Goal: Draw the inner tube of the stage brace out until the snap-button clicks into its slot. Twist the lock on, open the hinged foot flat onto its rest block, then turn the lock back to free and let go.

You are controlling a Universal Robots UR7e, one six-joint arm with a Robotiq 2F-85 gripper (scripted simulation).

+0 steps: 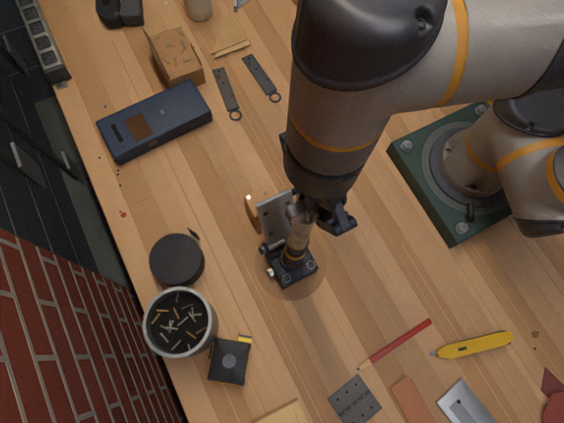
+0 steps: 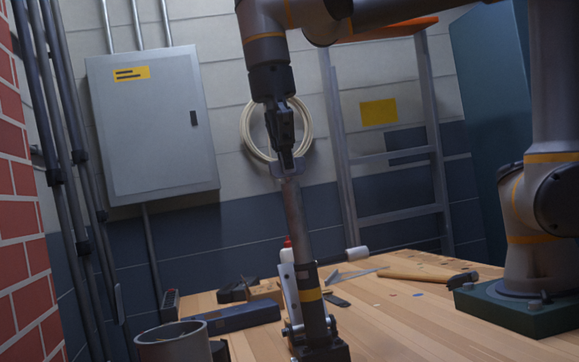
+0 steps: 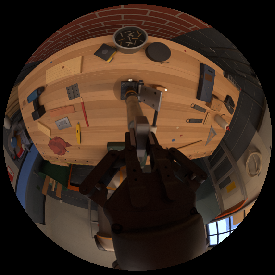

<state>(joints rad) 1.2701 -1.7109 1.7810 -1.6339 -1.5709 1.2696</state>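
Near the front left of the wooden bench the stage brace (image 2: 314, 307) stands upright on its dark base plate (image 1: 291, 268). Its grey inner tube (image 2: 292, 222) rises well out of the dark outer sleeve with the yellow band (image 2: 310, 294). My gripper (image 2: 287, 164) hangs straight above and is closed on the grey handle cap at the top of the inner tube (image 3: 140, 128). The hinged foot (image 1: 275, 218), a grey plate with holes, stands upright beside the sleeve. A small wooden rest block (image 1: 253, 214) sits on the bench just beyond the foot.
Behind the bench a wall carries a grey cabinet (image 2: 149, 124), a cable coil and a ladder (image 2: 384, 141). A tin of screws (image 1: 178, 322) and a black puck (image 1: 176, 259) sit left of the brace. A blue case (image 1: 154, 120), pencil (image 1: 396, 344) and yellow knife (image 1: 474, 344) lie around; my base (image 1: 455, 177) stands right.
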